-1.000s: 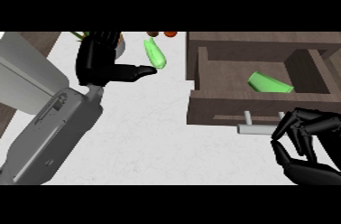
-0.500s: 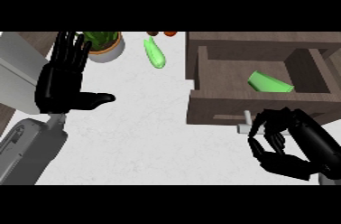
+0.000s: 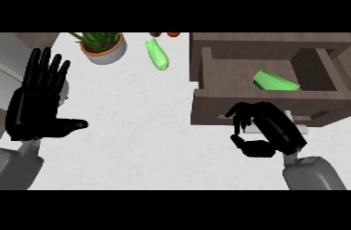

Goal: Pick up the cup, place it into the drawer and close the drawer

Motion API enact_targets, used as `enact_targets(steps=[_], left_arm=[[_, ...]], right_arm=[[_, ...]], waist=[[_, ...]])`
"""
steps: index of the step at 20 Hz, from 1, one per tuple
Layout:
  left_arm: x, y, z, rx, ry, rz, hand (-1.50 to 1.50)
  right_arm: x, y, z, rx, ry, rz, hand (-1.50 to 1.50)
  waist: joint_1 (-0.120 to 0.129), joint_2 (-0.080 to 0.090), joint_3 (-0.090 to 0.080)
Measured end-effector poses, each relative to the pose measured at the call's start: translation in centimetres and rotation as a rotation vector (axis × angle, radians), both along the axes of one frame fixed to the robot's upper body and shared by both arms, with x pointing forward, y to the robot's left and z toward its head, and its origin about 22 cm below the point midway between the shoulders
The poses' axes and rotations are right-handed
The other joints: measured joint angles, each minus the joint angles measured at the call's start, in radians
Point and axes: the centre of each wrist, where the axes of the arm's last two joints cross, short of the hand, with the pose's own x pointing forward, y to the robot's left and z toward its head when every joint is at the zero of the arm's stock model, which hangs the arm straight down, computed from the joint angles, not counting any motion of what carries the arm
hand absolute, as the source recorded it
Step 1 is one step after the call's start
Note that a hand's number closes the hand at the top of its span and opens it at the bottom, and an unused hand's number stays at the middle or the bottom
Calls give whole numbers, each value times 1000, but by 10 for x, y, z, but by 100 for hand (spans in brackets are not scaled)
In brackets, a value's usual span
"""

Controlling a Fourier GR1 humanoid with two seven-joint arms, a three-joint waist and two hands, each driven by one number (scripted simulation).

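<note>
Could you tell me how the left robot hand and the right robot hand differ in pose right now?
The left robot hand is open, fingers straight and spread, thumb out, over bare counter. The right robot hand has its fingers curled, at the front of the open drawer, by its handle. Both are black on grey forearms.

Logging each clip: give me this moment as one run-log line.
cup: lying in open drawer | right hand: curled at drawer front, by handle | left hand: open, resting | drawer: not closed
</note>
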Motion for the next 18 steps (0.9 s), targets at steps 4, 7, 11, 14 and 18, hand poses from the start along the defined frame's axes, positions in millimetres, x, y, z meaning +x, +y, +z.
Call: enact_targets(steps=[4,7,11,14,18], left_arm=[[-10,17,-3,0,1,-3,-150],[-14,24,-12,-7,2,5,-150],[-17,32,-14,-11,3,6,-150],[-20,37,-16,-11,-5,0,-150],[-28,53,-20,-15,1,-2,-150]], right_arm=[[16,5,-29,-78,22,-16,-150],[31,6,-44,-120,42,-16,-150],[51,11,-61,-135,66,-19,-150],[72,5,-64,-129,60,-21,-150],[94,1,-65,-107,79,-22,-150]], waist=[[0,1,0],[-4,1,0],[-7,1,0],[-1,-1,-1],[3,-1,-2]])
